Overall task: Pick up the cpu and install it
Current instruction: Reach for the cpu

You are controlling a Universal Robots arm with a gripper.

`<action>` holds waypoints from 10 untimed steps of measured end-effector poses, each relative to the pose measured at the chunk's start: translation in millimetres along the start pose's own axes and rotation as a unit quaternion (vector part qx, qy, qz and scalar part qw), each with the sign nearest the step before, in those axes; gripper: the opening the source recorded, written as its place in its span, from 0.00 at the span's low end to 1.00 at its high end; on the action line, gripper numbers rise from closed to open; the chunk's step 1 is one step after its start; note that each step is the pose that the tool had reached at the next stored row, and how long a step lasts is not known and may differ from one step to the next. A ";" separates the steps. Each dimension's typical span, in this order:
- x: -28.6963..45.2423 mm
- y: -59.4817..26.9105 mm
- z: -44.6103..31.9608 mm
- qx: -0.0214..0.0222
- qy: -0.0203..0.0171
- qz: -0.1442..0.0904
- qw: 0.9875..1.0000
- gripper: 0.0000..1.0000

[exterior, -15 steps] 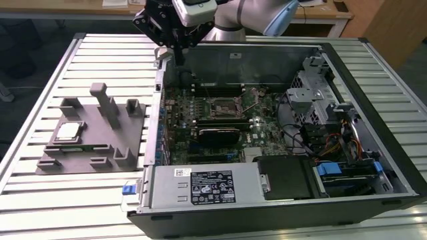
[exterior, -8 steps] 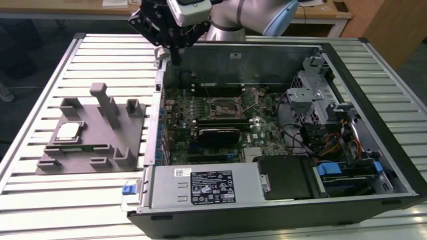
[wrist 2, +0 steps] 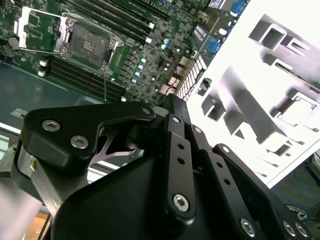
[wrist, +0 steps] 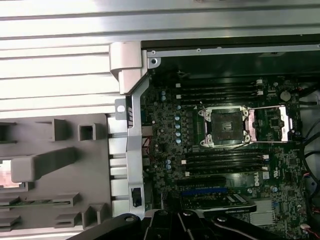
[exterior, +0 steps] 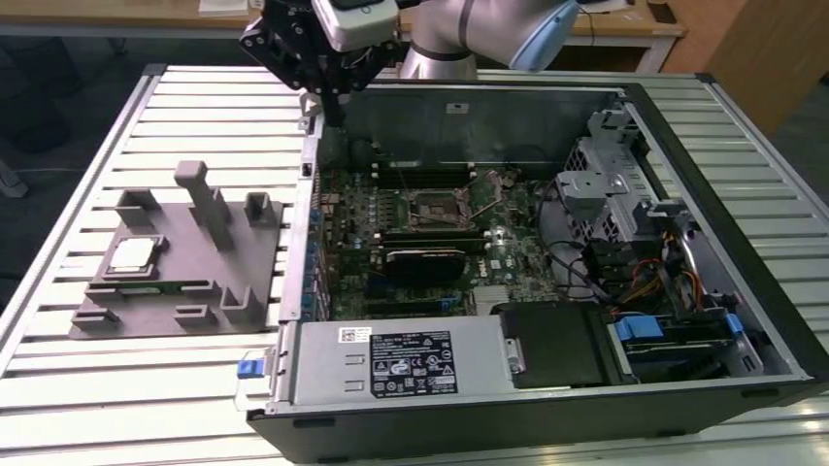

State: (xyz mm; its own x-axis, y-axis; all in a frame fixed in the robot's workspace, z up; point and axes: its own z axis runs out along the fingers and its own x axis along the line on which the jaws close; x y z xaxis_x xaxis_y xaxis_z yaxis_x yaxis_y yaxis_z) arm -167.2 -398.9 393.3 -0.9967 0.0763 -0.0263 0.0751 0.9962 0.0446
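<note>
The arm (exterior: 499, 34) reaches in from the far side of the slatted table (exterior: 78, 388), its pale joint bent over the back wall of the open computer case (exterior: 778, 330). The wrist is turned so that the gripper (exterior: 334, 115) points steeply down. It hangs above the far corner of the case on the exterior view's left, close to the rim and clear of the board inside. In the second wrist view its black linkages (wrist 2: 172, 150) run together to a single narrow tip, so it looks closed, and it grips nothing.

The cpu (exterior: 134, 254) lies flat in a recess of the grey holder (exterior: 143, 325). The holder sits on the table beside the case, on the exterior view's left. The chip's silver top faces up, and it is well apart from the gripper.

Inside the case, the socket (wrist: 222, 127) lies in the middle of the green motherboard (exterior: 506, 262), between rows of dark memory slots. In the first wrist view its metal bracket (wrist: 270, 125) is swung open to one side and the dark square of the socket is bare
</note>
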 end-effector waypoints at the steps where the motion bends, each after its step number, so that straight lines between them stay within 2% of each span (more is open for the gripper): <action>1: 0.9 -0.1 -0.1 0.000 0.000 0.000 1.000 0.11; 10: 9.6 -0.7 -0.3 0.000 0.000 0.000 1.000 0.11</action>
State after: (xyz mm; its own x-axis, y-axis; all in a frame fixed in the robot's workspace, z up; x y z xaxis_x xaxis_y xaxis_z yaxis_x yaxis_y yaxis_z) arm -176.8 -398.9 393.3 -0.9967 0.0762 -0.0262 0.0750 0.9962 0.0445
